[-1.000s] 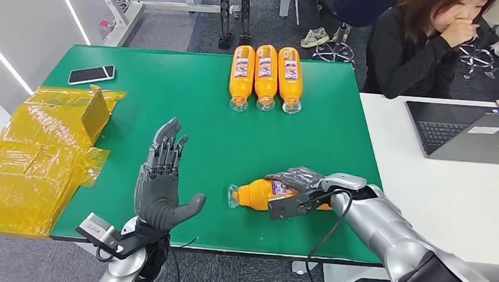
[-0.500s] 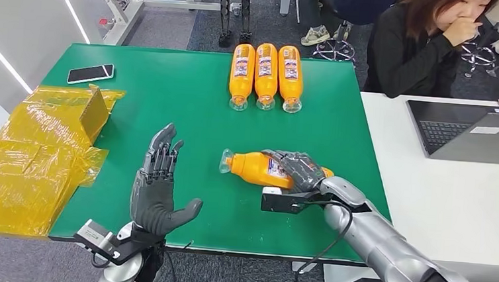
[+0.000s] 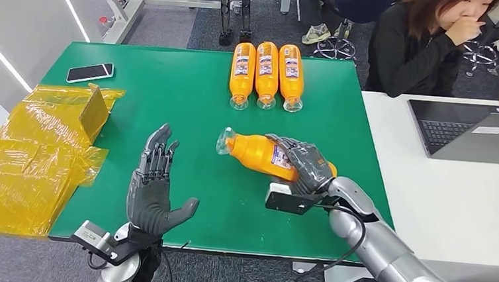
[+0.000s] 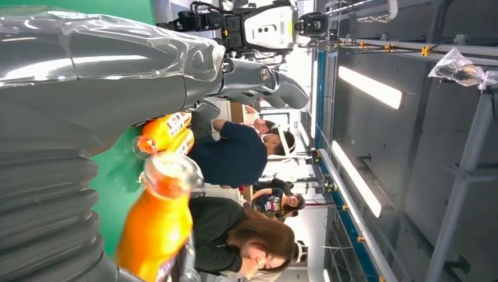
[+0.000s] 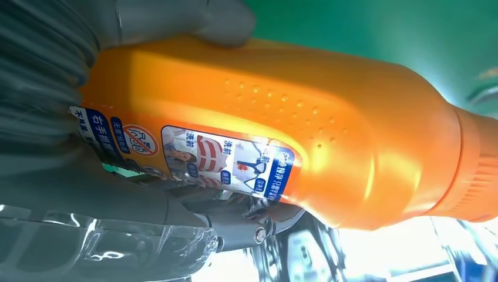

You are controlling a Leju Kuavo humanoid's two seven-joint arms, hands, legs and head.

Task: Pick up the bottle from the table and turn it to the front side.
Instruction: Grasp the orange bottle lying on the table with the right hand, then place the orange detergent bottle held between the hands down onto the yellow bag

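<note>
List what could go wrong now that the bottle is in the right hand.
1. The right hand grips only the rear half of the orange bottle, so the bottle could slip while it turns.
2. The open left hand sits close beside it, so a wide swing might strike it.
3. A drop could roll into the three bottles.

The bottle is orange with a white and blue label. The tabletop is green. The plastic wrap is yellow. The right hand is dark grey.
</note>
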